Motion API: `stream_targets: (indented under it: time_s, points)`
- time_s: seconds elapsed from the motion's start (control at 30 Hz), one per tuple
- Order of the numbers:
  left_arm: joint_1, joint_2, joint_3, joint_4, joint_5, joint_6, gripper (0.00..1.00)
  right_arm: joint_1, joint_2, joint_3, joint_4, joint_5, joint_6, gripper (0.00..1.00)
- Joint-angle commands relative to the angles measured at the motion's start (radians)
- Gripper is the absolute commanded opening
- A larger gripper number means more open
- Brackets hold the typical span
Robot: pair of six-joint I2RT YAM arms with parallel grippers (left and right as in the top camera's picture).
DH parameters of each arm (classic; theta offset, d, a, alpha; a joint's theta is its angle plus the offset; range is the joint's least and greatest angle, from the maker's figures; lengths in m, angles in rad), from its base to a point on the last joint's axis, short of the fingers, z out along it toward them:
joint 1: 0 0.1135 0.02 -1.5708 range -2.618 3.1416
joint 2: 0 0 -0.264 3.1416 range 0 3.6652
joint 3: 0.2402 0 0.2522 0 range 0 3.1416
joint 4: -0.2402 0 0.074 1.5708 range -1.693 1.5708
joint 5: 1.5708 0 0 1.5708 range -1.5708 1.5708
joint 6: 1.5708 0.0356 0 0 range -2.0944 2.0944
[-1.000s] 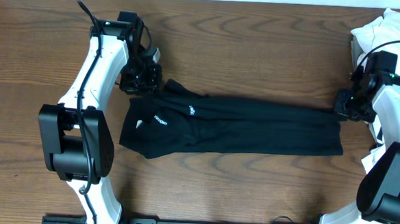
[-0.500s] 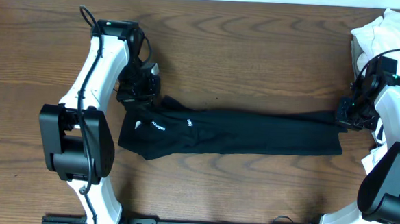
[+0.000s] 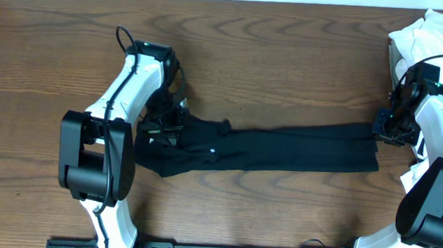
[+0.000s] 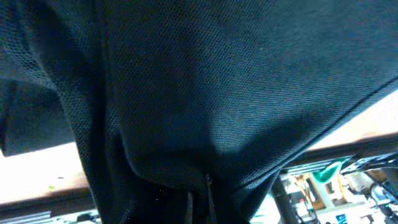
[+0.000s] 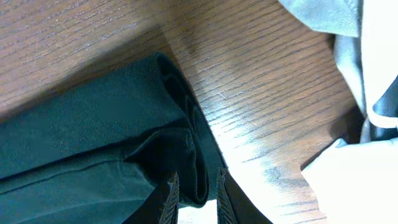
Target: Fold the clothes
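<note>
The clothes (image 3: 281,146), a black T-shirt, lie stretched in a long narrow band across the table. My left gripper (image 3: 166,125) is at the shirt's left end, shut on a pinch of the fabric, which bunches up around it. In the left wrist view the black mesh cloth (image 4: 205,81) fills nearly the whole frame and drapes over the closed left gripper (image 4: 199,202). My right gripper (image 3: 379,132) is at the shirt's right end. In the right wrist view the right gripper (image 5: 198,202) has its jaws slightly parted, with the rolled edge of the shirt (image 5: 87,137) lying loosely between them.
A heap of white garments (image 3: 427,32) sits at the back right corner, close behind the right arm, and shows as white cloth (image 5: 373,62) in the right wrist view. Bare brown wood table (image 3: 286,59) lies behind and in front of the shirt.
My left gripper has carried the shirt's left end toward the front, so the white lettering is now mostly covered. The right jaws have parted from their grip on the right end.
</note>
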Motion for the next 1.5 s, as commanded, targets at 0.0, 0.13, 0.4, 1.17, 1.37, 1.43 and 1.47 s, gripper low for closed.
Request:
stream_targets:
  time_s: [0.0,0.13,0.4,1.17,1.37,1.43,1.47]
  points:
    - [0.0,-0.026,-0.016,-0.016,-0.021,-0.008,0.06,-0.011,-0.016,-0.002,-0.014,-0.048,0.004,0.2]
    - [0.0,-0.026,-0.018,-0.026,-0.047,-0.008,0.06,-0.011,-0.016,-0.002,-0.032,-0.12,-0.012,0.2]
    - [0.0,-0.026,-0.019,-0.024,-0.047,-0.008,0.09,-0.011,-0.016,-0.002,-0.042,-0.406,-0.168,0.19]
    - [0.0,-0.026,-0.327,0.322,-0.047,-0.04,0.12,-0.013,0.007,-0.205,0.2,-0.196,-0.069,0.22]
    - [0.0,-0.026,-0.375,0.346,-0.195,-0.085,0.12,-0.026,0.007,-0.253,0.249,-0.145,-0.034,0.23]
    - [0.0,-0.026,-0.375,0.359,-0.238,-0.116,0.12,-0.026,0.007,-0.253,0.25,-0.145,-0.033,0.23]
    - [0.0,-0.026,-0.375,0.374,-0.245,-0.129,0.12,-0.026,0.007,-0.253,0.25,-0.145,-0.033,0.23]
